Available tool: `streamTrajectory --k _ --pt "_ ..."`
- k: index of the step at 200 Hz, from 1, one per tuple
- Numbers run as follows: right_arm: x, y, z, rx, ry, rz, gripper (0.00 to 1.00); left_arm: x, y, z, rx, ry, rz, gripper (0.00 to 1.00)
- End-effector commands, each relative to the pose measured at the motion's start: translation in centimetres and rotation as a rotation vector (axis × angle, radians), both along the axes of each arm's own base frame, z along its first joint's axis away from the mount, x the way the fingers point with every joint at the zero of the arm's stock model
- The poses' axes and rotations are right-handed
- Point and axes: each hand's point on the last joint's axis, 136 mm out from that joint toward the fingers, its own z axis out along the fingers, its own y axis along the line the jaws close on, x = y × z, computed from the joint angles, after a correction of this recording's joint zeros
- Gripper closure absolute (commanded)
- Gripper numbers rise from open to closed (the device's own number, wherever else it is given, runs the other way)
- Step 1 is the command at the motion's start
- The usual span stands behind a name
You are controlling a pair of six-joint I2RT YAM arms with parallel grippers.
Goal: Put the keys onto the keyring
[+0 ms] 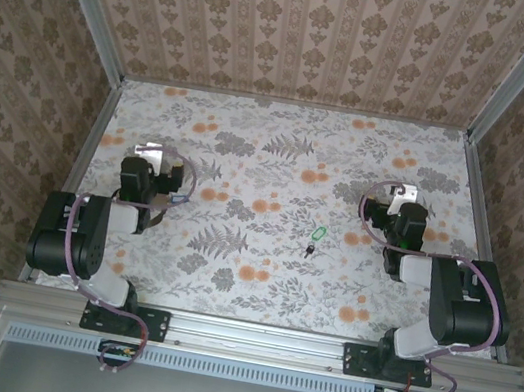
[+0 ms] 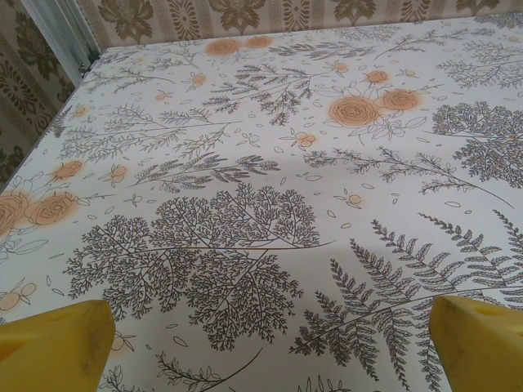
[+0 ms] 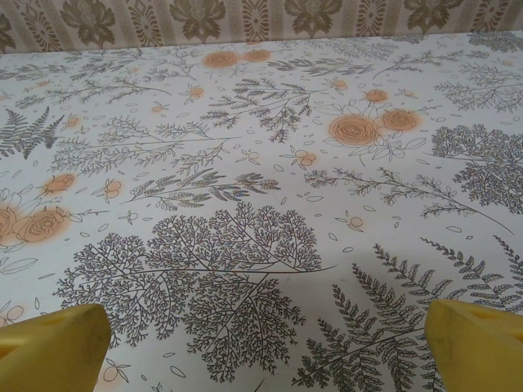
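Note:
Two tiny things lie mid-table in the top view: a green loop [image 1: 317, 234] and a small dark key [image 1: 309, 251] just in front of it. My left gripper [image 1: 151, 156] rests at the left side of the table, far from the keys. Its yellow fingertips [image 2: 54, 347] stand wide apart, so the left gripper [image 2: 270, 351] is open over bare cloth. My right gripper [image 1: 400, 198] sits to the right of the keys. It too is open [image 3: 265, 351], with yellow fingertips [image 3: 478, 343] spread and nothing between them.
A floral-printed cloth [image 1: 276, 173] covers the table. Patterned walls close it in at the back and sides, with aluminium posts [image 2: 57, 37] at the corners. Purple cables loop beside both arms.

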Motion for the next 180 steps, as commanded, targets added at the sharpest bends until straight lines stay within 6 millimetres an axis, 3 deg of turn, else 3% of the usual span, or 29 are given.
streamTrajectory --k 1,49,75,95,101,105,113,136,161,180 --pt "0.4 0.1 0.6 -0.003 -0.027 0.015 0.0 0.0 0.0 0.3 0.01 -0.014 -0.019 0.0" --pt "0.4 0.1 0.7 -0.005 -0.029 0.015 0.0 0.0 -0.1 0.3 0.009 -0.016 -0.021 0.0" --pt "0.3 -0.9 1.1 -0.017 -0.027 -0.061 0.0 0.0 -0.1 0.5 0.015 -0.012 -0.023 0.0" --pt "0.1 -2.2 2.7 -0.028 0.021 -0.14 0.0 0.1 -0.1 1.4 0.032 0.02 -0.005 0.0" --pt "0.1 -2.2 3.0 -0.036 0.037 -0.138 0.0 0.0 0.0 1.8 0.035 0.044 0.01 0.0" --pt "0.0 -2.1 4.5 -0.036 0.008 -0.139 0.0 0.0 0.1 2.1 0.035 0.056 0.02 0.0" --pt "-0.2 -1.9 5.6 -0.043 -0.009 -0.145 0.0 -0.2 0.0 2.5 0.029 0.079 0.029 0.0" --pt "-1.1 -1.6 7.6 0.019 0.011 -0.179 0.0 -1.1 -0.8 4.3 0.022 0.092 0.047 0.0" --pt "-2.0 -0.1 8.5 0.086 0.106 -0.157 0.0 -2.4 -2.5 6.6 -0.038 0.089 0.032 0.0" --pt "-2.1 3.4 8.2 0.089 0.188 -0.047 0.0 -3.6 -3.2 7.6 -0.184 0.092 0.056 0.0"
